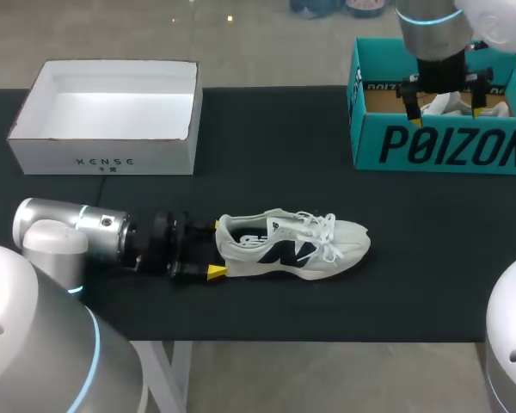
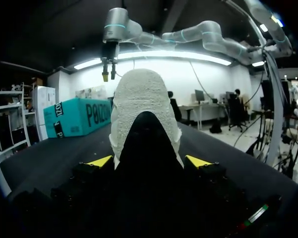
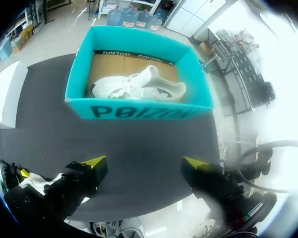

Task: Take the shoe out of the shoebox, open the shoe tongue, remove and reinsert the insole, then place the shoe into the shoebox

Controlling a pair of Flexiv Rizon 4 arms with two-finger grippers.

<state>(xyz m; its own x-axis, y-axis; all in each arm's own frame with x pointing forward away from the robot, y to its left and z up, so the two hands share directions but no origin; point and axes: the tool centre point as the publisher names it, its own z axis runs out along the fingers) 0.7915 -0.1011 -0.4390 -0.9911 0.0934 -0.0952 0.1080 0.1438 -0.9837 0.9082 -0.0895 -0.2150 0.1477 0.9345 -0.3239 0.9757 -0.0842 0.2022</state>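
A white sneaker [image 1: 292,245] with a dark side logo lies on its sole on the black table [image 1: 267,155], toe pointing right. My left gripper [image 1: 216,249] is at its heel, one yellow tip on each side. In the left wrist view the heel [image 2: 141,104] fills the space between the fingers [image 2: 100,161], which press on it from both sides. My right gripper [image 1: 445,107] hangs open above the teal shoebox [image 1: 447,146]. The right wrist view looks down on that box [image 3: 139,111], where a second white shoe [image 3: 139,84] lies, well ahead of the open right gripper [image 3: 145,162].
An open white box [image 1: 103,159] stands at the back left of the table. The teal box sits at the back right corner. Black tabletop stretches between the boxes and the sneaker.
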